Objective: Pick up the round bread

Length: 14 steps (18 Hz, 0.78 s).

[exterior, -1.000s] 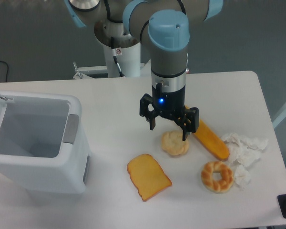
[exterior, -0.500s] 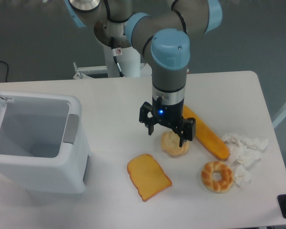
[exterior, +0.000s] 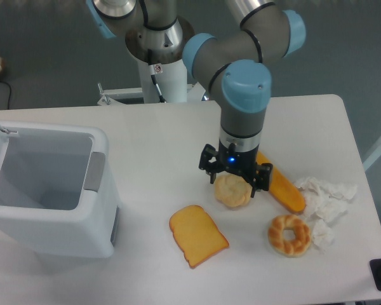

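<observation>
Bin: at the far left we see a white open-topped container standing on the table, its lid raised at the left edge.
Toast slice: we find 1 orange square slice lying flat near the table's front, left of and below the bun, apart from it.
Round bread: the pale beige bun lies on the table near the middle, between the toast slice and the long loaf; we see its upper edge partly covered by the tool.
Gripper: it hangs straight down from the arm with a blue light lit on its body; its 2 fingers are spread, 1 on each side of the bun's top, and we cannot tell whether they touch it. Nothing is gripped.
Long loaf: we see an orange baguette-like piece lying slantwise just right of the bun, its upper end hidden behind the tool.
Ring pastry: 1 golden-brown braided ring with a hole lies below the loaf, to the bun's lower right.
Crumpled paper: white wads sit at the right, beside the ring.
</observation>
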### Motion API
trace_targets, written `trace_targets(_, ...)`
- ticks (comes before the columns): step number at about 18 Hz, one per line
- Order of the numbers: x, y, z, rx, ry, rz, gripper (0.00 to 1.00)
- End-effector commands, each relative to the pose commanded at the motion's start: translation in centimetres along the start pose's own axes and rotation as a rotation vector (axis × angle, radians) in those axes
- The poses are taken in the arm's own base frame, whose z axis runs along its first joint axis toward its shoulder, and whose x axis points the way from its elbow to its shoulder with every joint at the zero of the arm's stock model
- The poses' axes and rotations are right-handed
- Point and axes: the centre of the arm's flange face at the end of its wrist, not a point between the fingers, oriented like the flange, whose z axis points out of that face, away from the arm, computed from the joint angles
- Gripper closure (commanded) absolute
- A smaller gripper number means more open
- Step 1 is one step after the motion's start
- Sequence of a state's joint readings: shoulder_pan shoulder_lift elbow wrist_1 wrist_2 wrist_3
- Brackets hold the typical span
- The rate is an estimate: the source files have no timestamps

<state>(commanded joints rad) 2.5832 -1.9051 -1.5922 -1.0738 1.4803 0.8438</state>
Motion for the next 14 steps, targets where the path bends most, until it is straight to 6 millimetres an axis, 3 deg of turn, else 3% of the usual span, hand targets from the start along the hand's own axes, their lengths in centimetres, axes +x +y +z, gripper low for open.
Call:
trace_targets(7,-1.5,2.1,3.1,-0.045,0.039,-0.063,0.00)
trace_targets(11,-2.8,3.2,3.4,-0.046,0.047,-0.090,0.00)
trace_targets(14,-2.6,3.6,4.1,-0.055,0.057,-0.101,0.00)
